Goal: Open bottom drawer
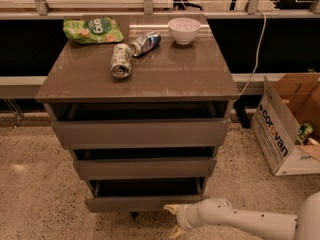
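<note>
The bottom drawer is the lowest and shortest of three grey-brown handleless fronts in the cabinet. It stands pulled out, with a dark gap showing above its front. My gripper sits just below and in front of the drawer's right part, at the end of my white arm that reaches in from the lower right. Its cream fingertips are spread apart, one near the drawer's lower edge and one lower down. Nothing is held between them.
The top drawer and middle drawer are also pulled out a little. On the cabinet top lie a green bag, two cans and a white bowl. An open cardboard box stands on the floor at right.
</note>
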Motion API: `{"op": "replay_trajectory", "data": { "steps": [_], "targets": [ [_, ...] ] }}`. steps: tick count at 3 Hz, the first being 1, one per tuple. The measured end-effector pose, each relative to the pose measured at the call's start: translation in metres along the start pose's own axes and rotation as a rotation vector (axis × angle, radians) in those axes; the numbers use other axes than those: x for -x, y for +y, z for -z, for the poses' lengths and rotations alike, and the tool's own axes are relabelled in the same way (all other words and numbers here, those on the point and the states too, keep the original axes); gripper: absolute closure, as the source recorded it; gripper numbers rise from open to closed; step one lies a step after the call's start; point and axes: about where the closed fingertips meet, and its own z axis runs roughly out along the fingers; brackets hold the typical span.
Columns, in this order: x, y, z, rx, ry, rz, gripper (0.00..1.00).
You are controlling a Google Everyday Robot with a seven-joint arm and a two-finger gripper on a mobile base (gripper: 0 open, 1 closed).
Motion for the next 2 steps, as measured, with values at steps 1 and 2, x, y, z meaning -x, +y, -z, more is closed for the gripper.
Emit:
{"op": "replay_trajectory", "data": {
  "steps": [1,2],
  "targets": [
    [0.013,0.005,0.007,-0.005,-0.009,0.020,0.14],
    [0.010,-0.011,0.006,-0.022,0.005,0.026,0.00]
  ]
}}
